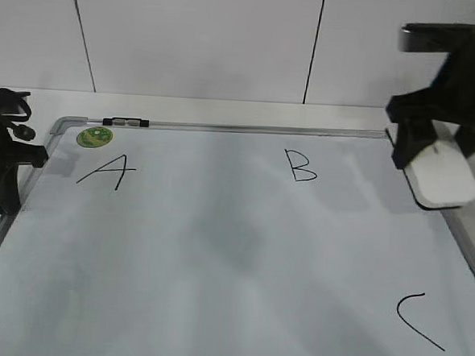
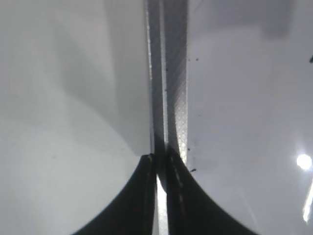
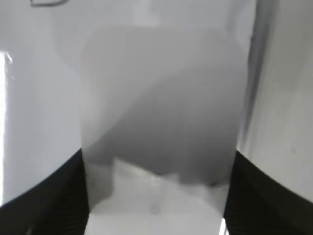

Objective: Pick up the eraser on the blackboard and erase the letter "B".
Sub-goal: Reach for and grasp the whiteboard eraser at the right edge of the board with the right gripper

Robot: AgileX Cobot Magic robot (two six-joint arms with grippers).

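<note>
The blackboard (image 1: pixel 217 249) is a large white board with a grey frame. The black letter "B" (image 1: pixel 303 167) is drawn at its upper middle, with an "A" (image 1: pixel 107 172) to the left and a "C" (image 1: pixel 418 318) at the lower right. My right gripper (image 1: pixel 432 162) is shut on the white eraser (image 1: pixel 443 178) at the board's upper right edge; the eraser (image 3: pixel 161 132) fills the right wrist view between the fingers. My left gripper (image 2: pixel 160 164) is shut over the board's left frame (image 2: pixel 168 73).
A black-and-clear marker (image 1: pixel 125 123) lies on the top frame beside a round green sticker (image 1: pixel 95 137). The left arm (image 1: pixel 1 155) stands at the board's left edge. A white wall is behind.
</note>
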